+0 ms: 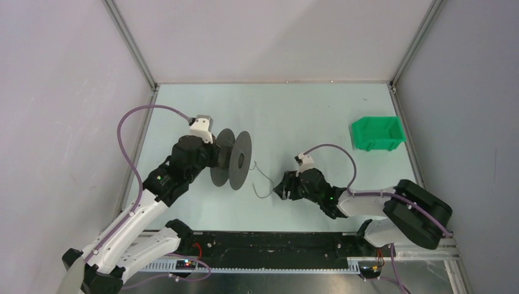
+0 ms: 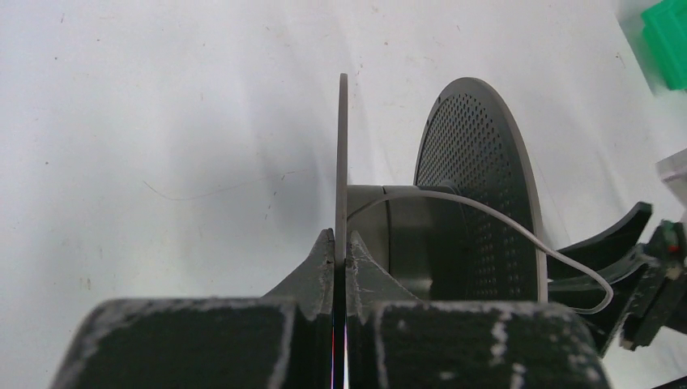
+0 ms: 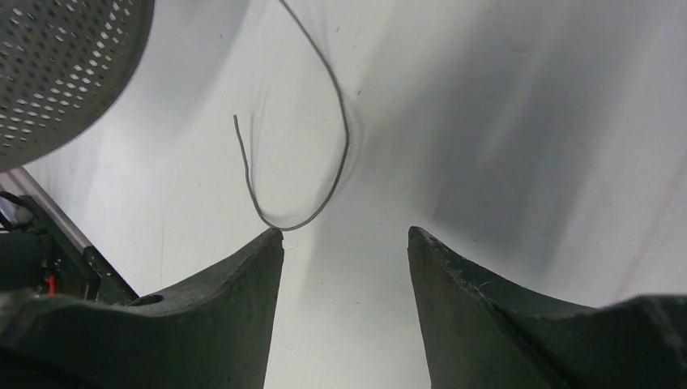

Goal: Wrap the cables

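A dark grey spool (image 1: 232, 158) stands on edge at centre left. My left gripper (image 1: 215, 154) is shut on its near flange, which runs thin between the fingertips in the left wrist view (image 2: 342, 162). The thin cable (image 1: 264, 181) runs from the spool's hub (image 2: 405, 235) and curls loose on the table to the spool's right. In the right wrist view the cable (image 3: 336, 113) ends in a hook-shaped loop just ahead of my left fingertip (image 3: 271, 239). My right gripper (image 1: 280, 189) is open and empty, close to the cable's loose end, not around it.
A green bin (image 1: 377, 133) stands at the back right; its corner shows in the left wrist view (image 2: 668, 40). The enclosure walls and aluminium frame posts bound the pale table (image 1: 306, 110). A black rail (image 1: 275, 242) runs along the near edge.
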`<state>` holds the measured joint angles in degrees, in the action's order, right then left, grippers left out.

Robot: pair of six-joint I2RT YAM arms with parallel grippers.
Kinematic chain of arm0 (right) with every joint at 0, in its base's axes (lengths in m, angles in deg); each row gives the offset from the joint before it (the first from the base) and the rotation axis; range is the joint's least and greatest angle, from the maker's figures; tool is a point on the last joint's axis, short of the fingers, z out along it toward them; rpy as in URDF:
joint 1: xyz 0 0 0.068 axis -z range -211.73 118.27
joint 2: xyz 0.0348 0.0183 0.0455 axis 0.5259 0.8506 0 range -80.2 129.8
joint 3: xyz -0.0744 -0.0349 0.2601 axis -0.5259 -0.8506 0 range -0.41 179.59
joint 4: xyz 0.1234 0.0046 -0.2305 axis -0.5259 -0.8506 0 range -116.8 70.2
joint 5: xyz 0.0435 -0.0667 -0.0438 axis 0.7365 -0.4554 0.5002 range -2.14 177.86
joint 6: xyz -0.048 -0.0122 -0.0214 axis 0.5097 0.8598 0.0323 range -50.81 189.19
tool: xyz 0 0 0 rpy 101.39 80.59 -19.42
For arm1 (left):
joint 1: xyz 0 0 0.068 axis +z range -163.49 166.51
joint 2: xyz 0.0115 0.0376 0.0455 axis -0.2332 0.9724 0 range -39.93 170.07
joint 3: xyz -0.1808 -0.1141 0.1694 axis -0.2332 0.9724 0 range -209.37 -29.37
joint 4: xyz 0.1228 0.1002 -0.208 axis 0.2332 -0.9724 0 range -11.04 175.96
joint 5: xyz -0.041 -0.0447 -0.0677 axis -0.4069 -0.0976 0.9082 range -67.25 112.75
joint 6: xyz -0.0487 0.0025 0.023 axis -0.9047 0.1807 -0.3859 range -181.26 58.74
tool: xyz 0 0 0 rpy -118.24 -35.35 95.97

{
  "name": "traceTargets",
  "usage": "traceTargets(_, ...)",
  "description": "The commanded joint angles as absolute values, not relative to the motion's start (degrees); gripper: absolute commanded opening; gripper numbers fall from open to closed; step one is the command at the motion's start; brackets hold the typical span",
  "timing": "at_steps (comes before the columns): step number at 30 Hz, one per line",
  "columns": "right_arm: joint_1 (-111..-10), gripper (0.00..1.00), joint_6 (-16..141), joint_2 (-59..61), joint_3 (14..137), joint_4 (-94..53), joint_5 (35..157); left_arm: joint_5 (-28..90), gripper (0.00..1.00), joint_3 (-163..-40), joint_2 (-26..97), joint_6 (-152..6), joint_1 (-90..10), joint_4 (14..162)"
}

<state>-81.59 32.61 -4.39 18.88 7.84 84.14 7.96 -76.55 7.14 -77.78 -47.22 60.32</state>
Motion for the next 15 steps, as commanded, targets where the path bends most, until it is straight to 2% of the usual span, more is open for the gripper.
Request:
traceTargets(1, -85.65, 0.61, 25.85, 1.96, 23.95, 7.88, 75.71, 7.66, 0.00, -78.13, 5.25, -78.62, -46.85, 64.18)
traceTargets(6, -86.94, 0.58, 18.75, 7.84, 24.37, 11.45, 75.06, 8.14, 0.00, -77.53, 5.00, -78.97, -46.79, 64.21)
traceTargets(15, -89.46, 0.55, 15.68, 15.14, 27.89, 11.04, 71.51, 9.14, 0.00, -77.46, 4.13, -78.31, -46.77, 64.21)
